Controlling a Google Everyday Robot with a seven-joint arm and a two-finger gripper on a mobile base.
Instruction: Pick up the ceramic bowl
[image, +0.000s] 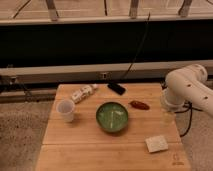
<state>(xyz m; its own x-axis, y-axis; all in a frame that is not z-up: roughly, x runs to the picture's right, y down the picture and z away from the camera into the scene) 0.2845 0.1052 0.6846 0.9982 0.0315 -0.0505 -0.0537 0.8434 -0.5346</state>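
The ceramic bowl (112, 116) is round, shallow and glossy green with pale streaks inside. It sits upright near the middle of the wooden table (90, 150). The white robot arm (187, 85) reaches in from the right. My gripper (168, 115) hangs below the arm over the table's right edge, to the right of the bowl and apart from it. It holds nothing that I can see.
A small translucent white cup (66, 110) stands left of the bowl. A white bottle (83, 93) lies at the back, next to a black phone (116, 88). A red-brown object (139, 105) lies right of the bowl. A white sponge (156, 144) is at the front right.
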